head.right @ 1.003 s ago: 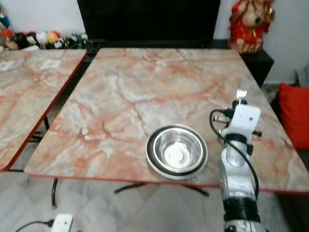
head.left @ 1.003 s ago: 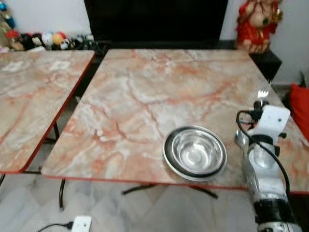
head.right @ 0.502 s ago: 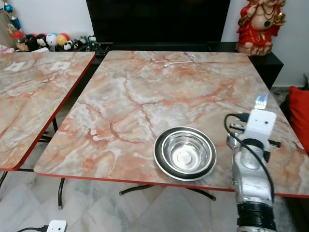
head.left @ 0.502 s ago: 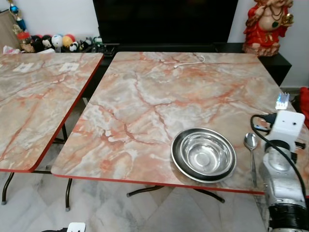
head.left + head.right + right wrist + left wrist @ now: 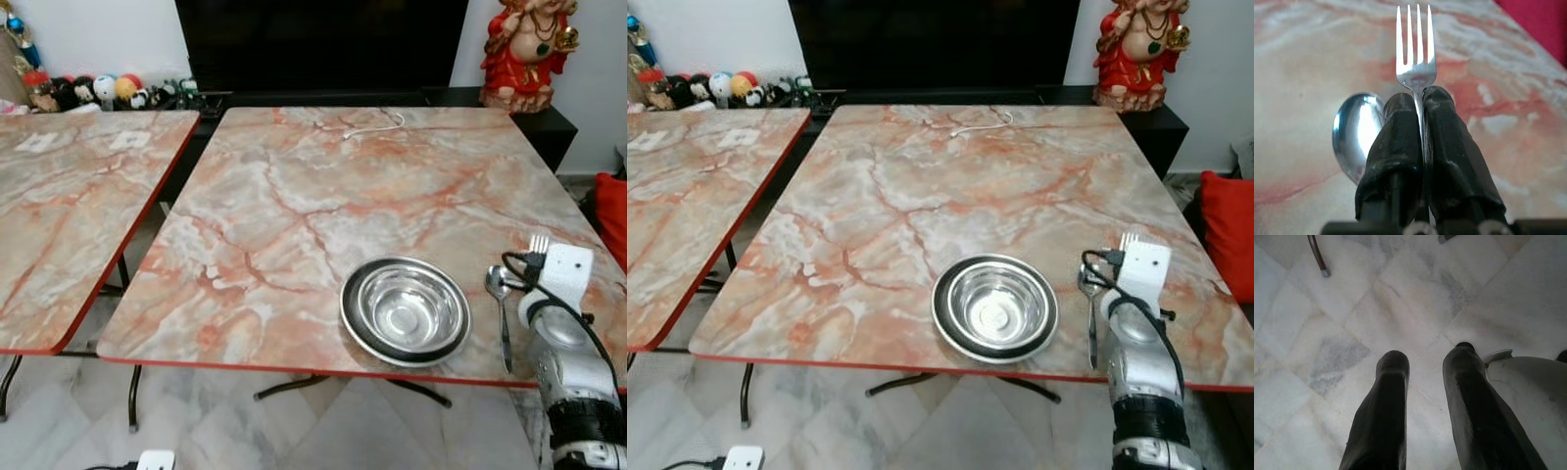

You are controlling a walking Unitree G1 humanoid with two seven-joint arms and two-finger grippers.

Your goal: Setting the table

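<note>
A steel bowl sits on a dark-rimmed plate near the front edge of the marble table. Just right of it lies a spoon, handle toward me. My right gripper is shut on a fork, whose tines stick out past the fingertips, low over the table right of the spoon. The fork's tines peek above the white wrist camera. My left gripper hangs open over the marble floor, nothing between its fingers.
A second marble table stands to the left with a gap between. A white cable lies at the far side of the main table. A red statue, a dark screen, and a red cushion border the area.
The camera has shifted. My right gripper with the fork has come down lower toward the table beside the spoon.
</note>
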